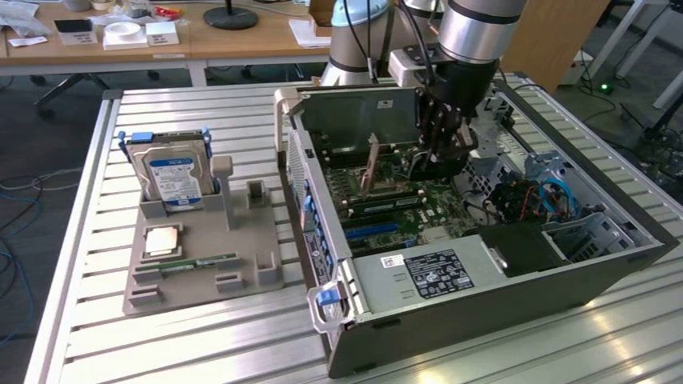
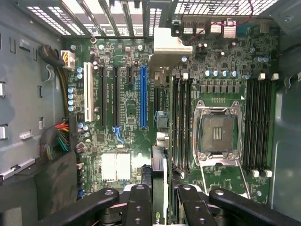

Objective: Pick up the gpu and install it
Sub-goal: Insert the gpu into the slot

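The open computer case [image 1: 597, 272] lies on the slatted table with its motherboard [image 2: 127, 101] facing up. My gripper [image 1: 443, 160] reaches down inside it. In the wrist view the gripper [image 2: 160, 194] is shut on the gpu [image 2: 158, 162], seen edge-on as a thin dark card between the black fingers [image 2: 138, 205]. The card runs over the board between the long blue slot [image 2: 143, 96] and the black memory slots [image 2: 181, 122]. In the exterior view the gpu [image 1: 372, 164] shows as an upright tan-brown strip beside the gripper. I cannot tell whether its lower edge touches the board.
A grey holder [image 1: 240, 240] on the exterior view's left carries a silver hard drive [image 1: 171, 178], a processor chip [image 1: 162, 240] and a green memory stick [image 1: 203, 262]. Inside the case are an empty processor socket [image 2: 217, 134], cable bundles [image 2: 56, 141] and a grey power supply [image 1: 523, 248].
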Controlling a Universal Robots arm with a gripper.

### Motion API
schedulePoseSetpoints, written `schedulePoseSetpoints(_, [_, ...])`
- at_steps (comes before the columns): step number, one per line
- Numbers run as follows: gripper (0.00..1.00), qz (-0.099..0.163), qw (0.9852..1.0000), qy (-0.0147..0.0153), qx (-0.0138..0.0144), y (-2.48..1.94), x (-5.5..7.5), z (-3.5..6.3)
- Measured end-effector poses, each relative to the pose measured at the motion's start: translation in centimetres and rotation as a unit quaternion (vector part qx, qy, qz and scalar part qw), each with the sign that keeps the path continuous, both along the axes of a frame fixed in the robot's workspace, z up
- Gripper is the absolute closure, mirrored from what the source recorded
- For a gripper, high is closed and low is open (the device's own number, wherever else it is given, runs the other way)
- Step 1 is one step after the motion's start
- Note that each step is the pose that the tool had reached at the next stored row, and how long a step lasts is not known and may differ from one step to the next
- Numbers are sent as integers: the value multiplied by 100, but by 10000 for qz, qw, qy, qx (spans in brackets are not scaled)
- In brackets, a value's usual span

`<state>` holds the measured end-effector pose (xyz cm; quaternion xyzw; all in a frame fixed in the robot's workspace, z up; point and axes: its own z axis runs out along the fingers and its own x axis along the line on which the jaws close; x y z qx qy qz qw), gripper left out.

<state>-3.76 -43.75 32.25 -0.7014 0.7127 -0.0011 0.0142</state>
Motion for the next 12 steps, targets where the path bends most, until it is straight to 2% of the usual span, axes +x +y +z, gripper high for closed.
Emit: schedulePoseSetpoints(12, [74, 0, 10000, -1, 0, 0, -21, -12])
